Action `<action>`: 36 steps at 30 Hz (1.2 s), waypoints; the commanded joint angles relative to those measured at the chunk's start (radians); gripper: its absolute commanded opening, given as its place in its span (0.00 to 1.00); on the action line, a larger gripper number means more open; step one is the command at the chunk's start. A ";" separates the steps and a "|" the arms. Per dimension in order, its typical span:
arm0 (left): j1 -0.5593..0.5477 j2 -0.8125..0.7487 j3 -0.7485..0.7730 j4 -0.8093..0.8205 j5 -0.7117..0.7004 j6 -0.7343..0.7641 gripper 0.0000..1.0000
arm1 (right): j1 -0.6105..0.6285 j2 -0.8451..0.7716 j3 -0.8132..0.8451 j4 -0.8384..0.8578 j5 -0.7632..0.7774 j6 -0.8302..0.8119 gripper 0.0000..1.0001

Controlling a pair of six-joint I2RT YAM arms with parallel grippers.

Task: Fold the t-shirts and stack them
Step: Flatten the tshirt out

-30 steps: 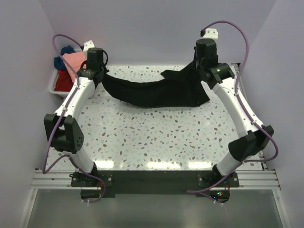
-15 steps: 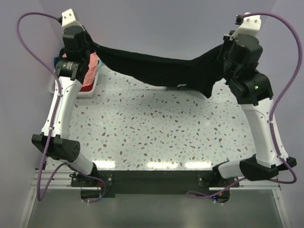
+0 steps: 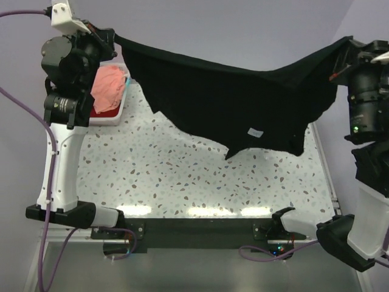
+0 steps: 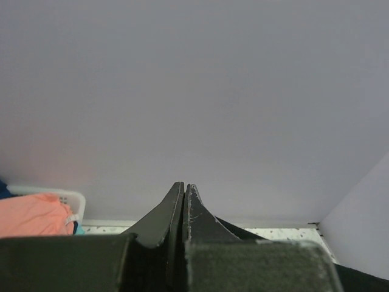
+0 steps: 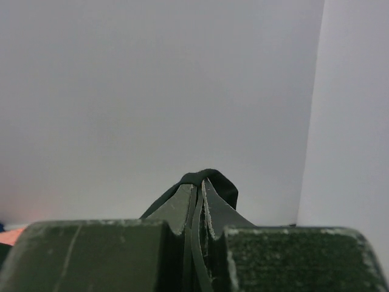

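A black t-shirt with a small white label hangs spread in the air above the table, stretched between both grippers. My left gripper is shut on its upper left corner, high at the back left. My right gripper is shut on its upper right corner, high at the back right. In the right wrist view black cloth wraps over the shut fingertips. In the left wrist view the fingers are pressed together with black cloth trailing to their right. A salmon-pink t-shirt lies on a red one.
A white plastic bin at the back left holds the pink and red shirts, close under my left arm. The speckled table lies below the hanging shirt. Purple walls stand close at the back and on both sides.
Both arms have risen and spread outward. The black t-shirt has come up off the table and now hangs stretched wide between them.
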 commanded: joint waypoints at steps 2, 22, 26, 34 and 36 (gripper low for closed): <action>-0.004 -0.101 0.012 0.109 0.131 0.071 0.00 | -0.003 -0.040 0.102 0.086 -0.151 -0.027 0.00; -0.004 -0.013 -0.087 0.137 -0.132 0.076 0.00 | -0.003 0.106 -0.076 0.252 -0.034 -0.070 0.00; -0.005 0.043 -0.021 0.134 -0.149 0.088 0.00 | -0.003 0.129 -0.060 0.262 -0.033 -0.061 0.00; -0.005 0.089 0.098 0.117 -0.156 0.117 0.00 | -0.003 0.118 -0.014 0.245 -0.051 -0.050 0.00; -0.004 0.077 0.094 0.113 -0.156 0.119 0.00 | -0.003 0.098 -0.014 0.233 -0.067 -0.050 0.00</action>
